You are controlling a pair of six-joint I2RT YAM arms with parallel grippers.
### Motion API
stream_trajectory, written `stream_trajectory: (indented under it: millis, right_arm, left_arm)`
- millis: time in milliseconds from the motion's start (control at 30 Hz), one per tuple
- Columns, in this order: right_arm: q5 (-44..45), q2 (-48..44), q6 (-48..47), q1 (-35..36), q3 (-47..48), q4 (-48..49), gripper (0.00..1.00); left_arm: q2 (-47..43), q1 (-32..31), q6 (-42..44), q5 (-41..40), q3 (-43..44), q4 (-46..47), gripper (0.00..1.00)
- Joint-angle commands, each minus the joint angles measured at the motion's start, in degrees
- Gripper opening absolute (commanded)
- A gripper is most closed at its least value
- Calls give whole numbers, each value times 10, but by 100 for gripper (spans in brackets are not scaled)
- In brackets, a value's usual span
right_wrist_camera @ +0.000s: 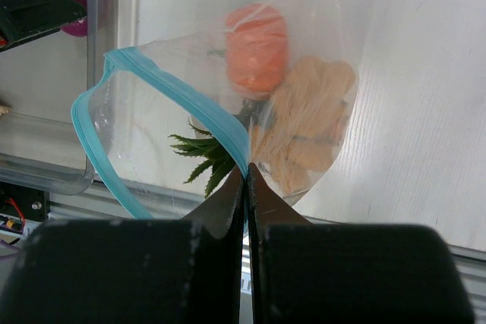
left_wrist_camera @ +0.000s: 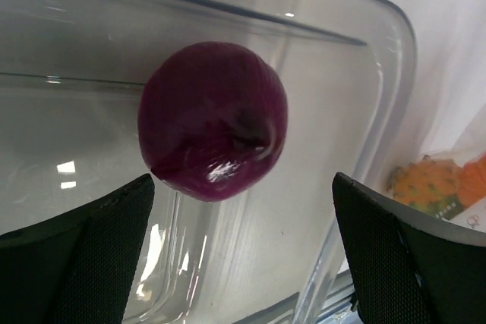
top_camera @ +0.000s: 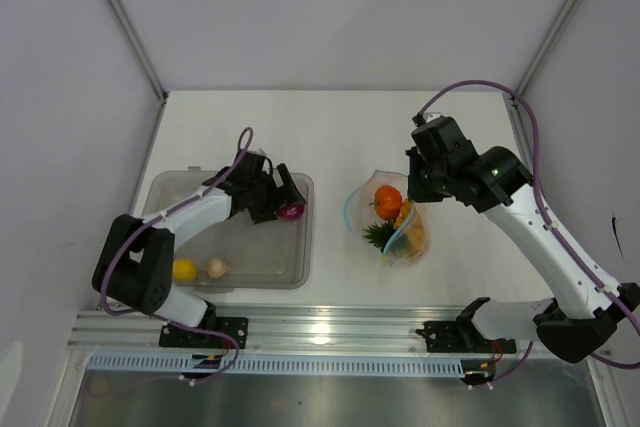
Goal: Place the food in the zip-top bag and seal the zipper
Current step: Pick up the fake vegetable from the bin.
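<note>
Zip-top bag point(right_wrist_camera: 323, 36) gapes toward the tub point(top_camera: 170, 185), zipper point(right_wrist_camera: 182, 93) clamped in right jaws; left jaws apart, flanking onion point(left_wrist_camera: 213, 121).

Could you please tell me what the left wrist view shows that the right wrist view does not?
Only the left wrist view: the left claw wide open, framing the purple onion. Only the right wrist view: the right claw shut on the light-blue zipper of the zip-top bag, whose mouth gapes open. Both: the onion in the grey tub, and orange fruit inside the bag.
</note>
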Motion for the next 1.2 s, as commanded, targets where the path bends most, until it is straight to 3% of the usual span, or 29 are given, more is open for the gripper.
stream_trajectory:
  millis: [0,600,967,1167]
  right_arm:
    - [6,-7,-4,-1,2,1,0]
    - [-1,4,-6,-1,-2,7,0]
    - [0,0,-6,-1,-7,8,0]
    - [-5,2,-5,-1,-4,12,0]
  left_arm:
    - [13,8,-14,-6,4,29,100]
    - [62,16,-17,-28,2,66,96]
    - [64,17,-13,-31,-9,90,76]
    - [42,17,-9,-38,-27,93,50]
